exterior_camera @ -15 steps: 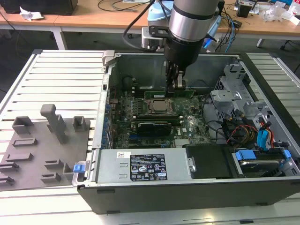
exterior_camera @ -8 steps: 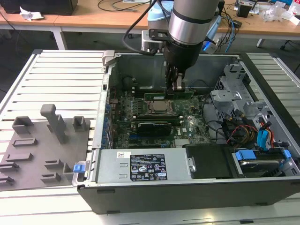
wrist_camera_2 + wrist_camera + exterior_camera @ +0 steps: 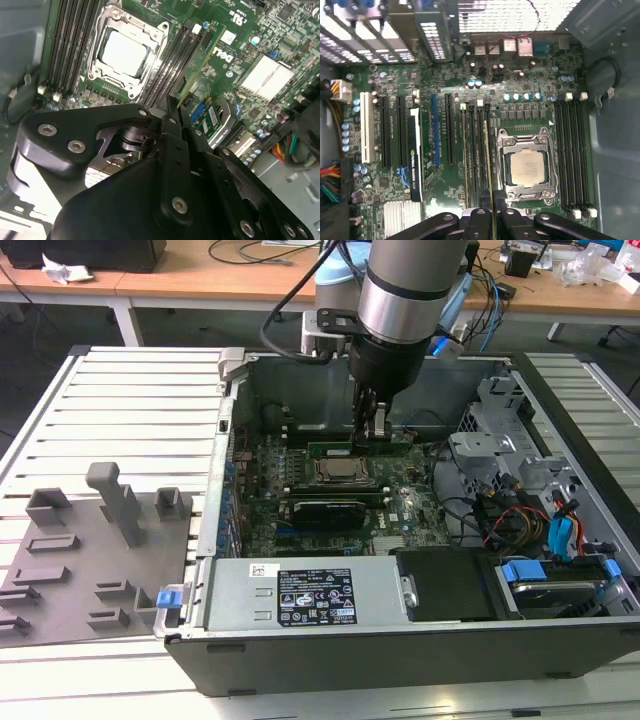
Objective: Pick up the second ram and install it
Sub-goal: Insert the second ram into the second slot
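My gripper (image 3: 372,437) reaches down into the open computer case and is shut on the second ram (image 3: 345,448), a long thin green stick held level above the motherboard (image 3: 410,505). In the first wrist view the ram (image 3: 487,165) shows edge-on, lined up along the memory slots (image 3: 473,160) right beside the CPU socket (image 3: 526,167), with the gripper (image 3: 489,215) clamped on its middle. In the second wrist view the gripper (image 3: 172,102) pinches the stick's green edge (image 3: 197,65) over the same slots. Whether the stick touches a slot cannot be told.
A grey plastic tray (image 3: 60,585) with blocks lies at the exterior view's left, outside the case. Inside are a black graphics card (image 3: 322,510), the power supply (image 3: 310,595) in front, and a drive cage with cables (image 3: 540,530) at the exterior view's right. More memory slots (image 3: 572,155) flank the socket's other side.
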Robot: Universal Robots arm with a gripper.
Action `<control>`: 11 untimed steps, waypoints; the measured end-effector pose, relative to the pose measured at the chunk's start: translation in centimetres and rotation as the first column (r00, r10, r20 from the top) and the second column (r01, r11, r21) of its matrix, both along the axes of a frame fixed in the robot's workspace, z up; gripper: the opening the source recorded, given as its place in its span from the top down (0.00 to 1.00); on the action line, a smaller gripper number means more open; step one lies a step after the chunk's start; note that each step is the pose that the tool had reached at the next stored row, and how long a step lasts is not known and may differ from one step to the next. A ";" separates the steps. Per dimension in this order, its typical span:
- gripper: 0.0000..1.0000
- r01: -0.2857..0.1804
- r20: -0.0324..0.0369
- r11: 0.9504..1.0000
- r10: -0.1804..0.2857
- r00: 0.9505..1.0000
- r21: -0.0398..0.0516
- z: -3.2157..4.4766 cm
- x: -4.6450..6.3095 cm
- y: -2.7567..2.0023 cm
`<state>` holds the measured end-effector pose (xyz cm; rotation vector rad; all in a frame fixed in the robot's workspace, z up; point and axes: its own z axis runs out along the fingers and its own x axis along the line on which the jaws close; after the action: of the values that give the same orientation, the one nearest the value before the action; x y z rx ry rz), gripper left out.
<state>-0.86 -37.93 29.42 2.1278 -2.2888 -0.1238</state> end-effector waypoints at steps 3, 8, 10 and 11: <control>0.86 0.000 0.000 1.000 0.000 1.000 -0.001 -0.12 0.0 0.00; 0.86 0.000 0.000 1.000 0.000 1.000 -0.001 -0.53 0.0 -0.01; 0.86 0.000 0.000 1.000 0.000 1.000 -0.001 -0.67 0.0 -0.01; 0.86 0.000 0.000 1.000 0.000 1.000 -0.001 -0.84 0.0 -0.01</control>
<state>-0.87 -37.94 28.58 2.1270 -2.2883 -0.1220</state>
